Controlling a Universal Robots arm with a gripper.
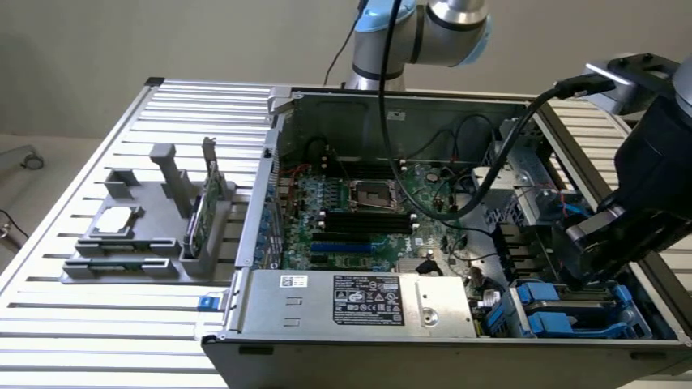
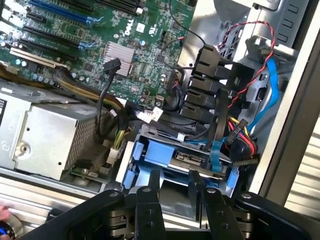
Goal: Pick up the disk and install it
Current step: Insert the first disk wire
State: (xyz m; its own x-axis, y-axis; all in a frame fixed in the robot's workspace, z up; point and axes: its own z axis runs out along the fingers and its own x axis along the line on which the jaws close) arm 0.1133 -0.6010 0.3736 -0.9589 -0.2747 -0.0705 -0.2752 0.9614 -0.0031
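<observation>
Disk (image 2: pixel 192 161) is down in the blue drive bay (image 2: pixel 131 162) and looks near seated. Your gripper (image 2: pixel 174 173) is right at it; I can't tell if it's clamped or released.

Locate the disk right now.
Exterior view's lower right: the disk is in the case's corner bay, on the exterior view's right of the power supply, directly under the gripper.
</observation>
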